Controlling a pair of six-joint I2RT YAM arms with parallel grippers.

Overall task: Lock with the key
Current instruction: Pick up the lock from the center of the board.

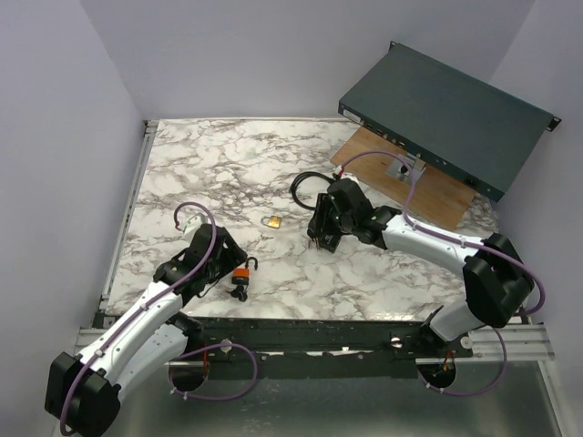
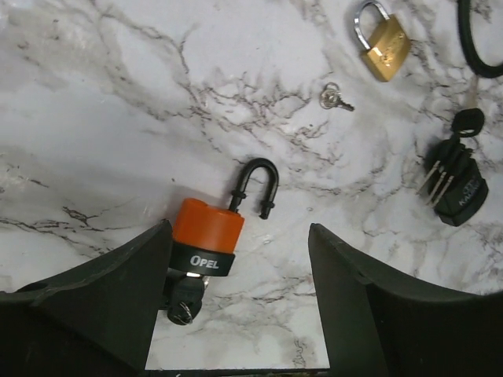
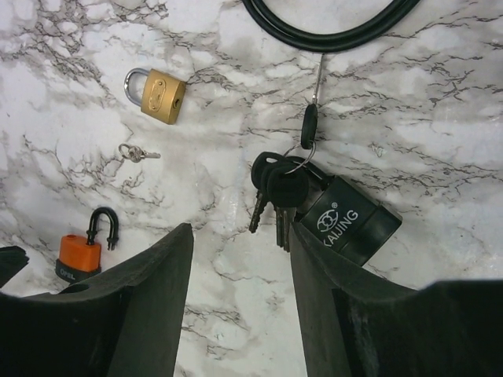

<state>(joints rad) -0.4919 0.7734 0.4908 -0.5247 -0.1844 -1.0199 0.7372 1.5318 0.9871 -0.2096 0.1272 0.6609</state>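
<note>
You have three locks on the marble table (image 2: 118,94), and both of your grippers stand with their fingers spread and nothing between them.

Just ahead of your left gripper (image 2: 250,239), close against its left finger, lies the orange Opel padlock (image 2: 208,224). Its black shackle is swung open, with one leg free of the body. A key (image 2: 182,306) sticks out of its bottom end, but it sits in the finger's shadow and is partly covered, so you cannot read much of it. Farther ahead and to the right you see the brass padlock (image 2: 385,47), shackle closed, and between the two a small ring of keys (image 2: 334,98) too tiny to count.

Just ahead of your right gripper (image 3: 240,236), below its right finger, lies the black Kaijing lock (image 3: 350,220). That finger hides its near corner. A bunch of black-headed keys (image 3: 275,188) rests against the lock. At least three blades show, but the heads overlap, so the exact number is unclear. Beyond them a black cable (image 3: 330,31) loops out of the top of the frame.

The two grippers are well apart. In the top view, a wooden board (image 1: 437,191) and a dark flat metal case (image 1: 455,114) sit far beyond your right gripper.
</note>
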